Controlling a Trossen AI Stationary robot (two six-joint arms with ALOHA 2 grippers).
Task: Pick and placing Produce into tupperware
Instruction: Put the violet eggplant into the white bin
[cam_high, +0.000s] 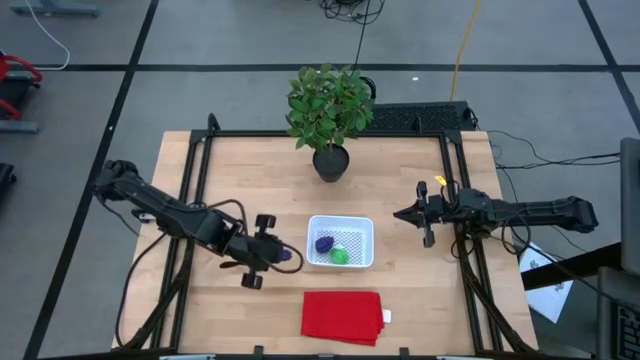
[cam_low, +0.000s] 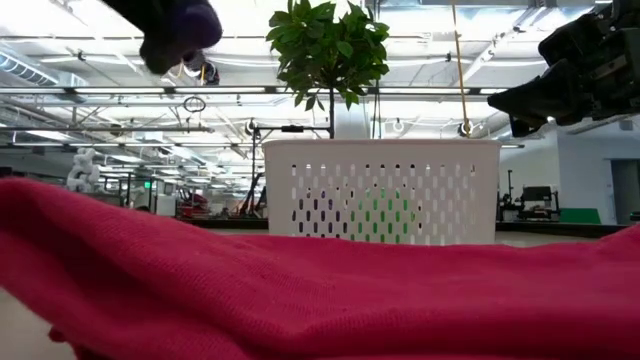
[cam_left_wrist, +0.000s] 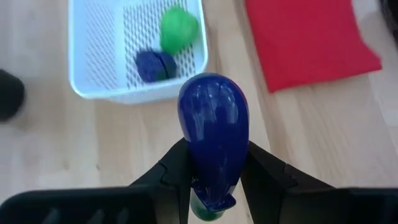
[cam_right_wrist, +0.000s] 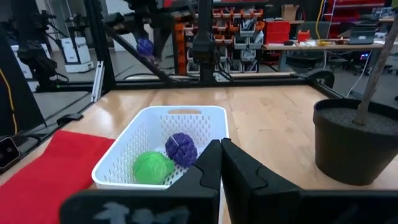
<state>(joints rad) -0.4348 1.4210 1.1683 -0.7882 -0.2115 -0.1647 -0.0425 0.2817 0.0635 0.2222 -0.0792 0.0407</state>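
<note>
1. Left end effector (cam_left_wrist: 214, 177) is clamped on the elongated purple eggplant (cam_left_wrist: 213, 134), its fingers (cam_left_wrist: 174, 177) pressing both sides and the rounded tip sticking out past them.
2. In the high view the left end effector (cam_high: 268, 253) is raised above the bench (cam_high: 400, 180), just beside the left wall of the white basket (cam_high: 340, 219); the eggplant (cam_high: 288, 256) points toward it but is not over the rim.
3. Inside the basket (cam_right_wrist: 134, 140): a roundish purple piece (cam_right_wrist: 181, 149) and a green round piece (cam_right_wrist: 152, 167), touching or nearly so, sitting on the mesh floor.
4. Red cloth (cam_high: 342, 316) lies flat on the bench near the basket's front side, apart from it; in the low view it fills the foreground and hides the basket's foot.
5. Potted plant (cam_high: 329, 115) stands behind the basket, well apart, not in the eggplant's path.
6. Right end effector (cam_high: 424, 213) is fully closed with nothing in it, raised at the bench's right side, apart from the basket and pointing toward it.
</note>
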